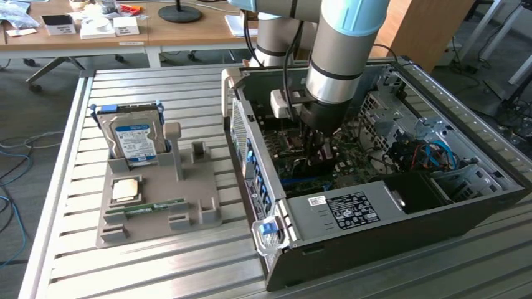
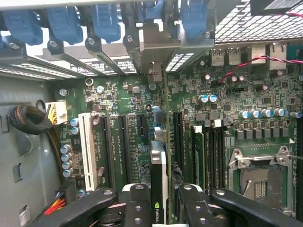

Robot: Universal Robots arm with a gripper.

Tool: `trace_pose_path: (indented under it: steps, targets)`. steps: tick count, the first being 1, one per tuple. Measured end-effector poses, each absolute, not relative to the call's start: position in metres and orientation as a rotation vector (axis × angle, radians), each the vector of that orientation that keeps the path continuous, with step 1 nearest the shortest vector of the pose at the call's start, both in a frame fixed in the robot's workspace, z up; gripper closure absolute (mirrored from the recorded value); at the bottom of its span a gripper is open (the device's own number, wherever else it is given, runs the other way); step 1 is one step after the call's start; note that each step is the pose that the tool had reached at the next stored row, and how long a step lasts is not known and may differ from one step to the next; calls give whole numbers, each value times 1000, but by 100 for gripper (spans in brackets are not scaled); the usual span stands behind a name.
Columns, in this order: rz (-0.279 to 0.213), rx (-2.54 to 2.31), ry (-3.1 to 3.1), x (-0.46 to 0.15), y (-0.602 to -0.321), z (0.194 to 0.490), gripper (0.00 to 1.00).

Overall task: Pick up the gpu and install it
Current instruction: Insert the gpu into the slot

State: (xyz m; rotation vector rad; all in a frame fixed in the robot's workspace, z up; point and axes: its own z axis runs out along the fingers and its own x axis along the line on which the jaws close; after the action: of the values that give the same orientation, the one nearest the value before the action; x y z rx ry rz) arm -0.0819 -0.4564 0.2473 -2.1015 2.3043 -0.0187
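Note:
In the wrist view the gpu (image 2: 158,182) stands edge-on between my fingers (image 2: 137,203), a thin dark card with a green logo on its near edge. My gripper (image 2: 160,208) is shut on it. The card hangs upright over the green motherboard (image 2: 123,104), in line with the long black expansion slots (image 2: 122,146). Its metal end bracket (image 2: 154,47) reaches toward the rear slot openings with blue clips (image 2: 106,21). In the exterior view my gripper (image 1: 320,146) is lowered deep inside the open computer case (image 1: 399,218); I cannot tell whether the card touches a slot.
A grey fixture (image 1: 158,193) to the exterior view's left of the case holds a silver hard drive (image 1: 133,140), a processor chip (image 1: 126,189) and a green memory stick (image 1: 154,207). Inside the case are the power supply (image 1: 349,208), an empty processor socket (image 2: 260,175), and cable bundles (image 2: 31,118).

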Motion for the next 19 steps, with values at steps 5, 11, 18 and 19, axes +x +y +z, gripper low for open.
trace_pose_path:
  steps: [5,11,18,19]
  targets:
    - [-19,-2099,2307,-82,-456,247,73]
    - [-18,-2098,2307,-82,-457,247,73]
    - [-19,-2099,2307,-82,-458,247,73]
    - [-19,-2099,2307,-82,-458,247,73]
